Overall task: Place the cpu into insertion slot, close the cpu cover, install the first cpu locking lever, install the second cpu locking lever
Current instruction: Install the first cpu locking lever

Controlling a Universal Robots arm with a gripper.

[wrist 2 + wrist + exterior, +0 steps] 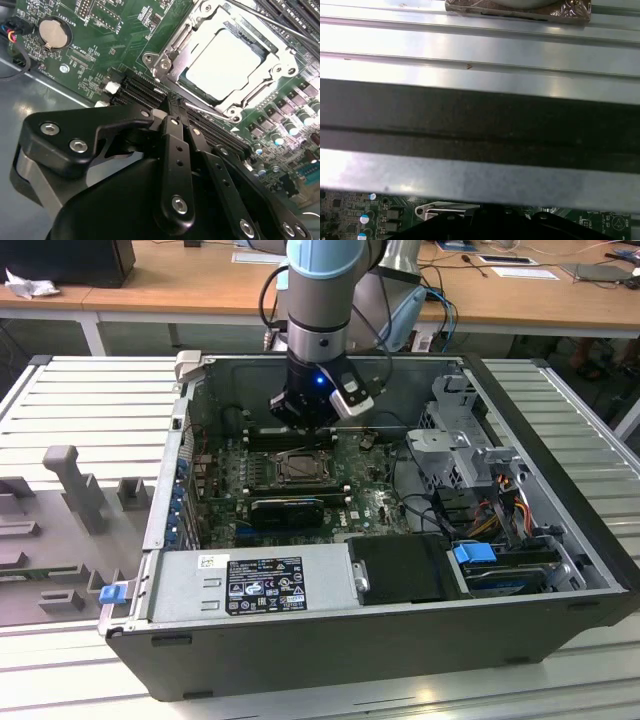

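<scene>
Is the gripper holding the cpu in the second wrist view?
No. The cpu already sits in the insertion slot under the cpu cover, and the gripper fingers are shut on nothing beside it.

The cpu (222, 62) sits in the insertion slot (170, 50), cpu cover (272, 57) down

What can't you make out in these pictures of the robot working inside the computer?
- Gripper tips: in the second wrist view the fingers lie close together, and their very ends merge with the dark memory slots.
- Locking levers: whether they are latched is unclear in the second wrist view.
- Slot: too small in the exterior view to show the cpu or cover in detail.
- First wrist view: the case wall hides most of the board.
</scene>
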